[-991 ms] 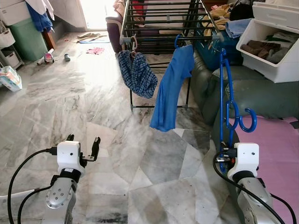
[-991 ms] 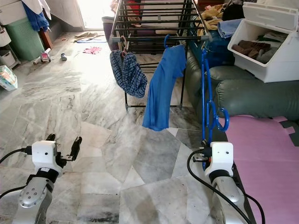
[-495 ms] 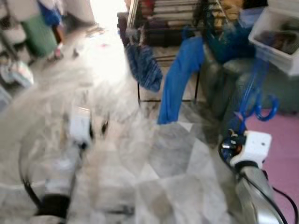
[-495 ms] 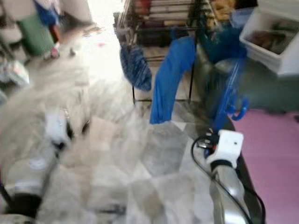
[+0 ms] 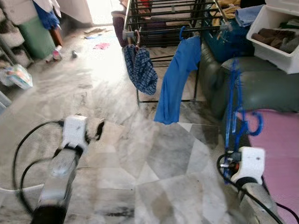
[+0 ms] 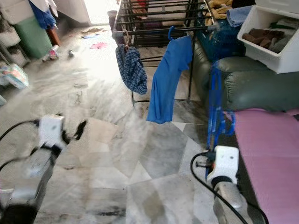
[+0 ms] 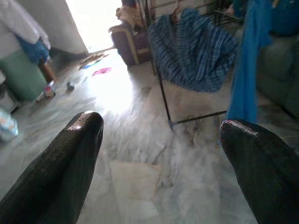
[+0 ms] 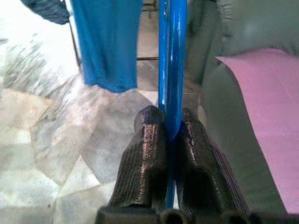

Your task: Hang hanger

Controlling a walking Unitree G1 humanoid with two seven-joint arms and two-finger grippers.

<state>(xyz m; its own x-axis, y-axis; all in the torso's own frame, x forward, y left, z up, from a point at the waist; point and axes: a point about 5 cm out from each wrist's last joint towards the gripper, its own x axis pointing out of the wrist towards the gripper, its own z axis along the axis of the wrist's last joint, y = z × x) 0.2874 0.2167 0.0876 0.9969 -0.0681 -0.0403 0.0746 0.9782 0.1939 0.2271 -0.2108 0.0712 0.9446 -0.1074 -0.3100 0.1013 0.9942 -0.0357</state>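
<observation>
A blue plastic hanger (image 5: 233, 103) stands upright at the right, its hook (image 5: 256, 125) curling toward the pink mat. My right gripper (image 8: 172, 126) is shut on the hanger's blue bar (image 8: 171, 51), low at the right (image 5: 227, 162). Ahead stands a dark metal drying rack (image 5: 163, 18). On its front rail hang a blue shirt (image 5: 176, 79) and a checked blue cloth (image 5: 142, 70). My left gripper (image 7: 161, 140) is open with nothing between its fingers, held out over the marble floor at the left (image 5: 96, 130).
A dark green sofa (image 5: 266, 88) runs along the right, with a white storage bin (image 5: 280, 39) of clothes on it and a pink mat (image 5: 280, 158) in front. A green bin (image 5: 36, 36) and a bag (image 5: 17, 77) stand at the far left.
The whole view has shifted and was blurred half a second ago, so the camera moved. My left arm now reaches further forward and higher. The right gripper still holds the hanger.
</observation>
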